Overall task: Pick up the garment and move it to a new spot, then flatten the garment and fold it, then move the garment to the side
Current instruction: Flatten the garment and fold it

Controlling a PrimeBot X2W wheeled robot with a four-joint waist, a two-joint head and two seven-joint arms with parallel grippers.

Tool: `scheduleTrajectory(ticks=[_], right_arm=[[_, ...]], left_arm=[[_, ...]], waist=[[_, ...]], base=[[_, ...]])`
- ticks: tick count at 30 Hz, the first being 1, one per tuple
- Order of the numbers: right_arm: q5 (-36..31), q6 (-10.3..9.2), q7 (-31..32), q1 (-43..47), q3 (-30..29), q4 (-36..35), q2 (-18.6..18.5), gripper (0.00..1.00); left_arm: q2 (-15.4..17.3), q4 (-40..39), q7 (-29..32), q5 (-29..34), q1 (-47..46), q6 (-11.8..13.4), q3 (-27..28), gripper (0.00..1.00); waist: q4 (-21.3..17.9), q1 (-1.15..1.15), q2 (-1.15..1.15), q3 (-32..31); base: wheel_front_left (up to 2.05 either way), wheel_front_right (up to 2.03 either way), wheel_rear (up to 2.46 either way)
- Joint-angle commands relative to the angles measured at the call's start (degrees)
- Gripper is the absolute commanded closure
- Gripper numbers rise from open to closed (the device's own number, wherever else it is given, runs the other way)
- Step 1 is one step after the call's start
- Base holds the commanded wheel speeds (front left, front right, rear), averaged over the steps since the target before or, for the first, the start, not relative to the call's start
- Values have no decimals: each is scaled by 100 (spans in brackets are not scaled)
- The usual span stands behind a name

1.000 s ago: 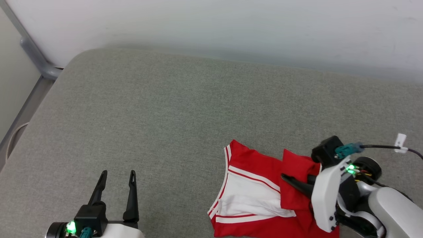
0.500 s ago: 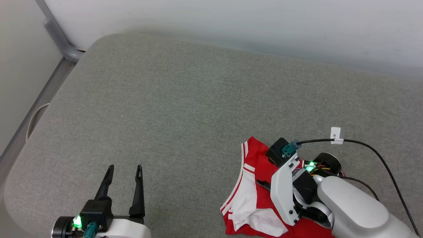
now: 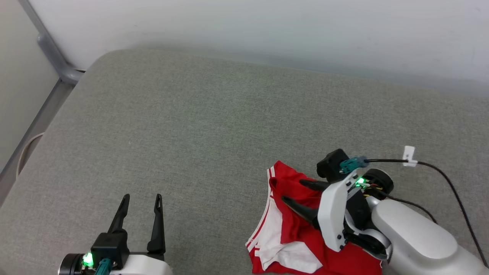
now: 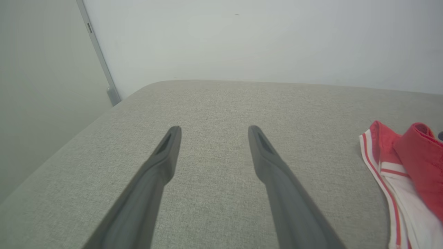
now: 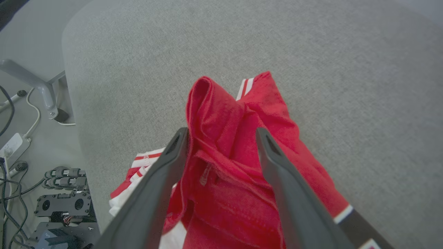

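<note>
Grey fabric pad point(image 3: 198, 126) with rounded corners against a plain pale wall point(image 3: 267, 26), grey metal post point(image 3: 49, 57) at its left corner, cables point(image 5: 33, 114) and power strip point(image 5: 12, 147) on the floor point(image 5: 38, 31).

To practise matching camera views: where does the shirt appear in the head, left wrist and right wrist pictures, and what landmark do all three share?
Head view: shirt lower right, at the bottom edge, under the right gripper.
Left wrist view: shirt at the right edge, lower half.
Right wrist view: shirt in the centre, between the gripper's two fingers.
Shared landmark: the cushion, its rounded corner beside the metal post.
</note>
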Motion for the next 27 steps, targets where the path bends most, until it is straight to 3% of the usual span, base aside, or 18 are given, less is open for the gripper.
scheduleTrajectory(ticks=[1,8,12,17,27], right_arm=[[51,-5,-99,87,-55,-100,-101,0],[-320,-5,-943,548,-1028,-723,-639,0],[-761,-5,-1457,1007,-1835,-862,-662,0],[-1558,-5,-2064,1603,-2959,-980,-391,0],[-3193,-7,-2832,2787,-4785,-1666,674,0]], left_arm=[[0,-3,-14,36,37,-15,19,0],[43,4,-14,88,170,-58,133,0],[55,-9,-14,106,281,-82,168,0],[54,-6,-14,136,359,-70,178,0],[41,-52,-14,121,477,-28,195,0]], waist=[[-88,0,0,-66],[-416,0,0,-264],[-586,0,0,-382],[-764,0,0,-510],[-1018,0,0,-654]], base=[[0,0,0],[0,0,0],[0,0,0],[0,0,0],[0,0,0]])
